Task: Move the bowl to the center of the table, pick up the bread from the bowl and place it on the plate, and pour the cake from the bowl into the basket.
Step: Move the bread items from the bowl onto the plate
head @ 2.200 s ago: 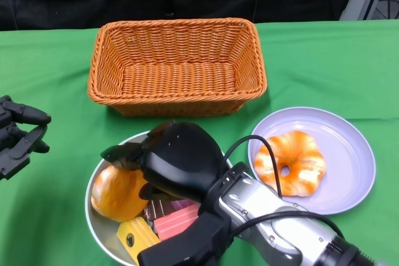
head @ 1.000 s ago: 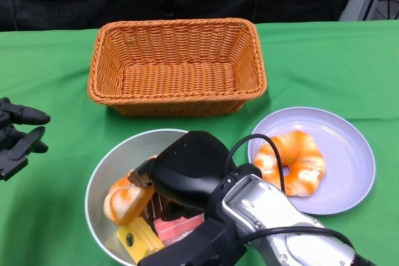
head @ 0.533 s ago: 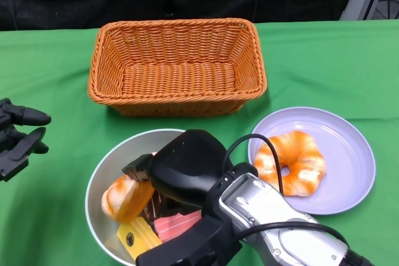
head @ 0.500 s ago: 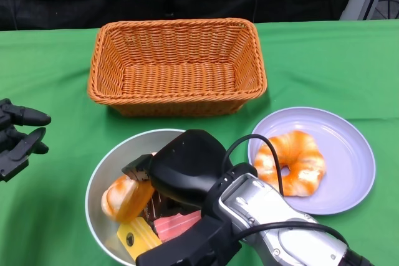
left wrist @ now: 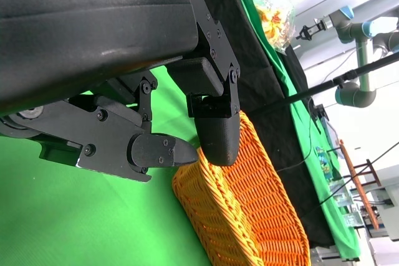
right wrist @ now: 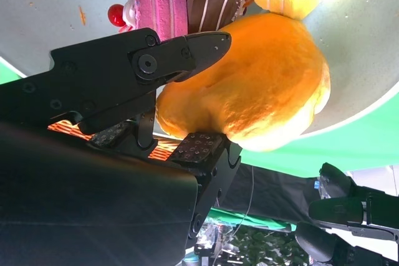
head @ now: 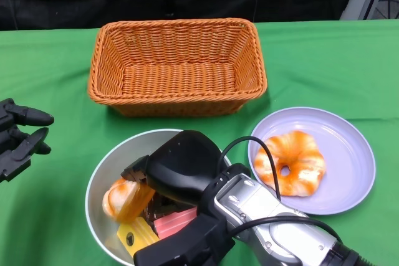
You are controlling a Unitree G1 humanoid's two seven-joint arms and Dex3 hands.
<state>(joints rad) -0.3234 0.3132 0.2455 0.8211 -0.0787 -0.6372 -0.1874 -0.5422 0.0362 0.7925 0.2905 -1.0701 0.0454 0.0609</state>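
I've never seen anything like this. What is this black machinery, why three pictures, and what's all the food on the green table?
It is a humanoid robot seen by its own cameras: one on its head looking down, one behind each wrist. Its right hand reaches into a metal bowl and grips an orange bread roll, beside cake pieces. Its left hand hangs nearly closed, holding nothing. A wicker basket stands behind the bowl, and a lilac plate already carries another bread.
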